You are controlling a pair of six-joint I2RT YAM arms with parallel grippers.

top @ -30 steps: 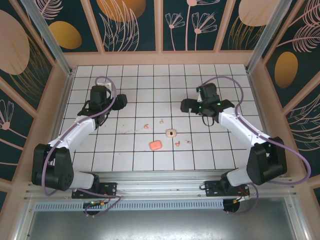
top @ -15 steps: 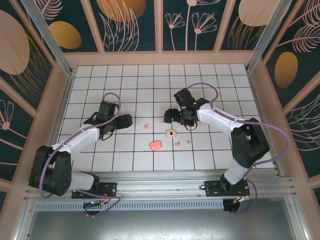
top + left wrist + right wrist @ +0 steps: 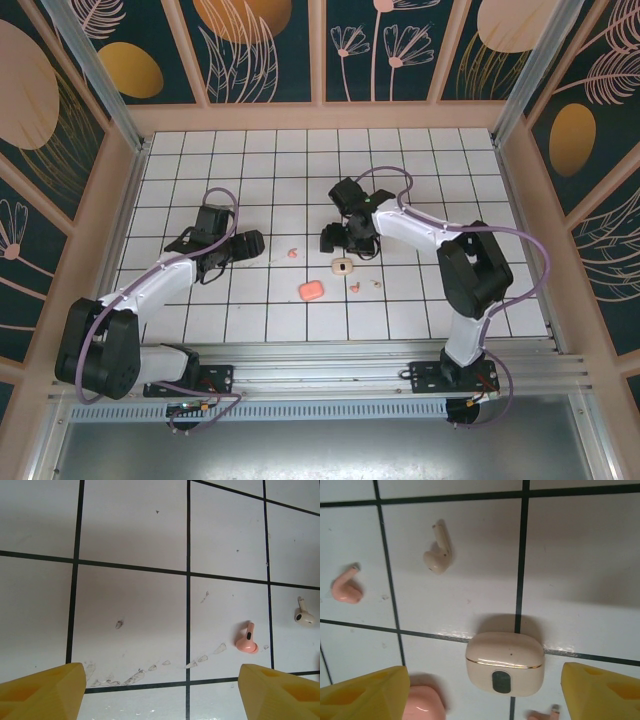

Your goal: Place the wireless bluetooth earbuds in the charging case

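A closed cream charging case [image 3: 505, 662] lies between my right gripper's [image 3: 484, 701] open yellow fingers [image 3: 365, 692], just below them and untouched. In that view a pale earbud [image 3: 439, 552] and a coral earbud [image 3: 346, 587] lie beyond the case, and another coral bud [image 3: 542, 714] peeks in at the bottom edge. From above, my right gripper [image 3: 335, 238] hovers just behind the cream case [image 3: 342, 265]. My left gripper [image 3: 245, 243] is open over bare tile; in its wrist view its fingers [image 3: 45, 690] are empty, and the coral earbud [image 3: 247, 639] and pale earbud [image 3: 303, 616] lie ahead to the right.
A coral-pink closed case [image 3: 311, 290] lies on the tiles in front of the cream one, its corner by my right gripper's left finger [image 3: 422, 706]. Two more buds, coral [image 3: 354, 288] and pale [image 3: 376, 284], lie to the cases' right. Wooden walls [image 3: 130, 170] fence the tiled floor.
My right arm has swung left and in, bringing its gripper over the cream case. My left gripper has come back and down, toward the coral earbud.
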